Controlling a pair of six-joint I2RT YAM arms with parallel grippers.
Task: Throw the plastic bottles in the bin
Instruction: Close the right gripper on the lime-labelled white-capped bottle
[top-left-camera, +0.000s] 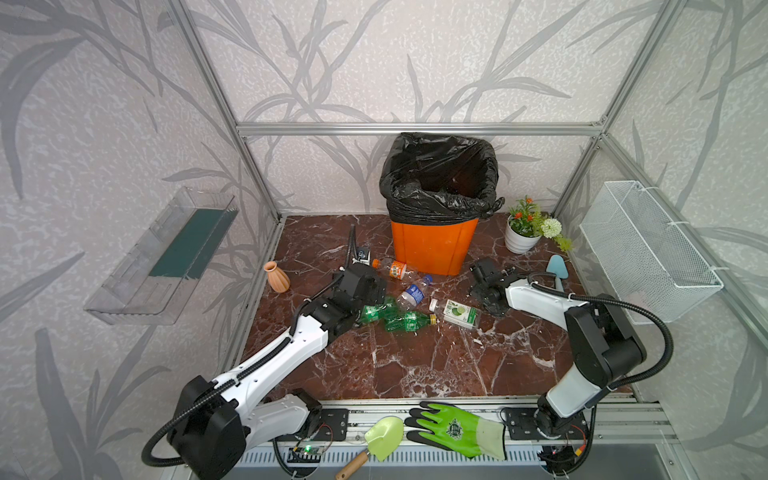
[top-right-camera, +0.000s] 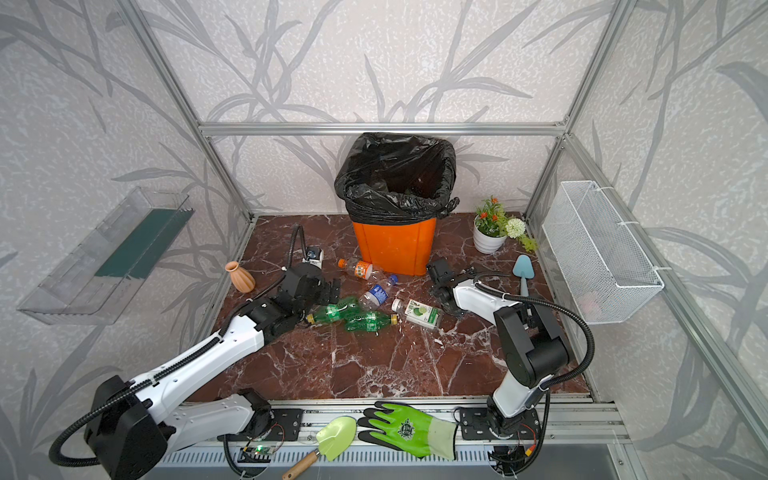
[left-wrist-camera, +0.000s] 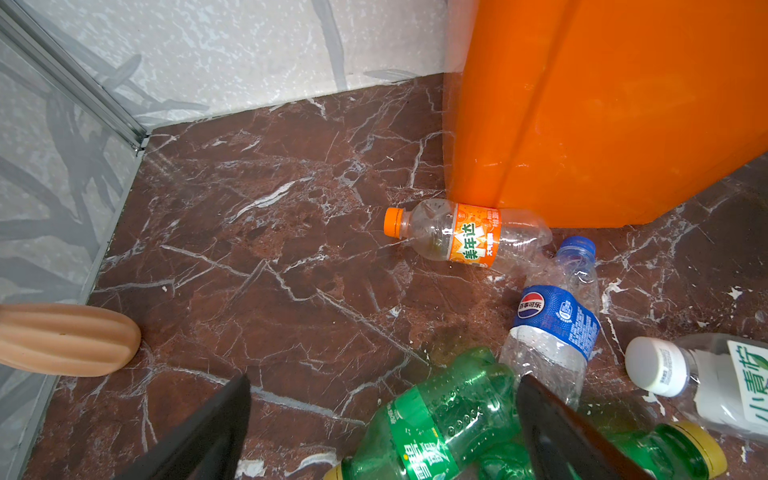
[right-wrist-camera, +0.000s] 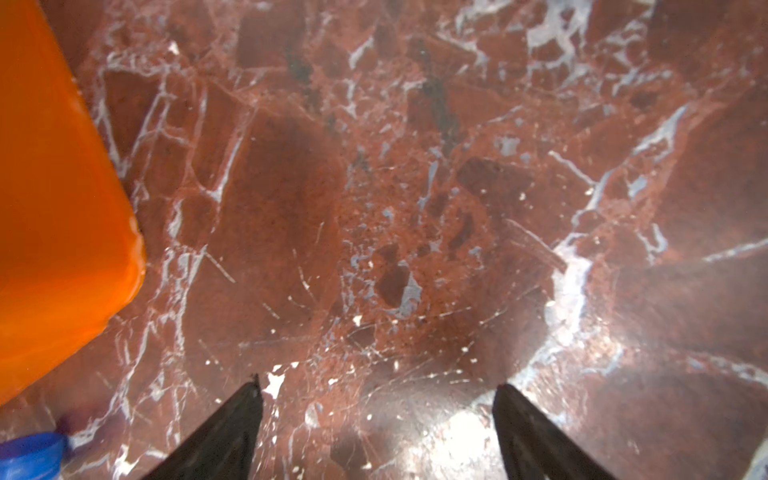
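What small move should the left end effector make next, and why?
Probably lower towards the nearer green bottle: the left end effector hovers open, and this bottle lies on the floor well below its fingers, not yet gripped.

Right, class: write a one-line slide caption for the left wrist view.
Open left gripper over two green bottles; blue-label bottle, orange-label bottle and white-capped bottle lie near the orange bin.

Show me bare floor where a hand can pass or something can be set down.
Widest: the near marble floor between both arms, in front of the plastic bottles. Also the far-left corner between vase and bin. Crowded: five bottles lie bunched just in front of the bin.
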